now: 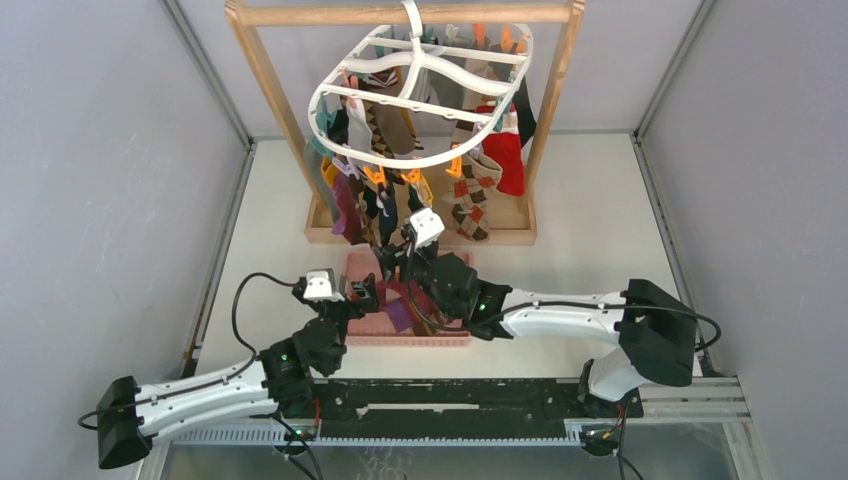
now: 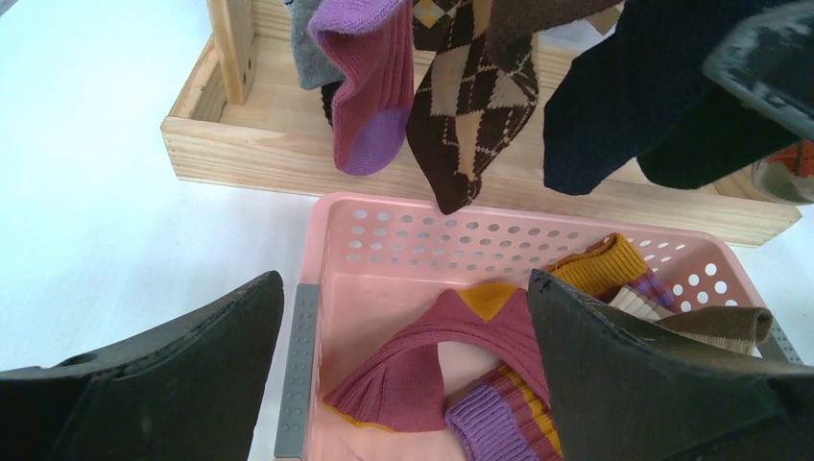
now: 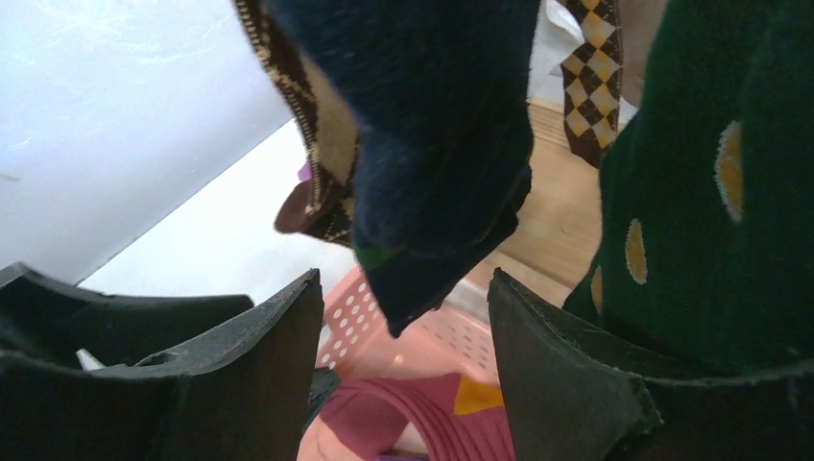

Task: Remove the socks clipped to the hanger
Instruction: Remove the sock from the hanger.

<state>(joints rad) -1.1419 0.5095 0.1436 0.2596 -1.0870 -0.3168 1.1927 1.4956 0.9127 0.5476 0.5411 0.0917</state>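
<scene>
The white oval hanger [image 1: 420,85] hangs from a wooden frame, with several socks clipped under it. My right gripper [image 1: 398,258] is open just below a dark navy sock [image 3: 442,154]; the sock's toe hangs between my jaws without touching them. A green dotted sock [image 3: 710,192] hangs beside it. My left gripper [image 1: 362,292] is open and empty over the left end of the pink basket [image 2: 331,250]. A maroon sock with mustard patch [image 2: 451,346] and other socks lie in the basket. A maroon and purple sock [image 2: 370,86] and an argyle sock [image 2: 470,96] hang above.
The wooden frame stand [image 1: 280,110] has a tray-like base [image 2: 250,144] right behind the basket. Grey enclosure walls stand on both sides of the white table [image 1: 600,220].
</scene>
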